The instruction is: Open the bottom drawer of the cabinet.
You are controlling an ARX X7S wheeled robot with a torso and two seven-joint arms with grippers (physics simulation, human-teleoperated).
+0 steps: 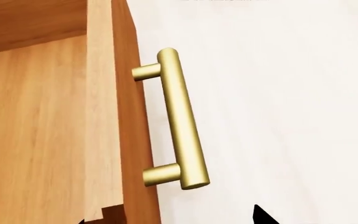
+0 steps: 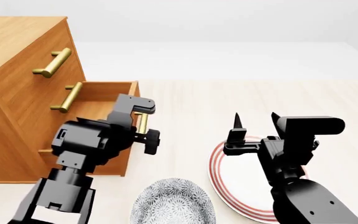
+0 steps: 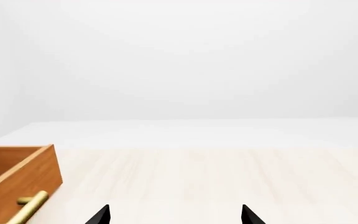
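The orange-brown cabinet (image 2: 17, 51) stands at the left in the head view. Its bottom drawer (image 2: 107, 91) is pulled well out, with the inside showing. My left gripper (image 2: 145, 136) is at the drawer's front by the brass bar handle (image 2: 142, 124). The left wrist view shows that handle (image 1: 180, 121) just ahead of my left gripper (image 1: 171, 219). The jaws stand wide apart, open, with nothing between the tips but the drawer front's edge. My right gripper (image 2: 255, 122) hovers open over the plate; in the right wrist view it (image 3: 175, 215) holds nothing and the drawer (image 3: 17, 170) lies off to one side.
A white plate with red rim rings (image 2: 219, 179) lies under the right arm. A patterned grey bowl (image 2: 173, 205) sits near the front edge, between the arms. The two upper drawers are closed, each with a brass handle (image 2: 53, 63). Pale wood tabletop (image 2: 229, 98) stretches behind.
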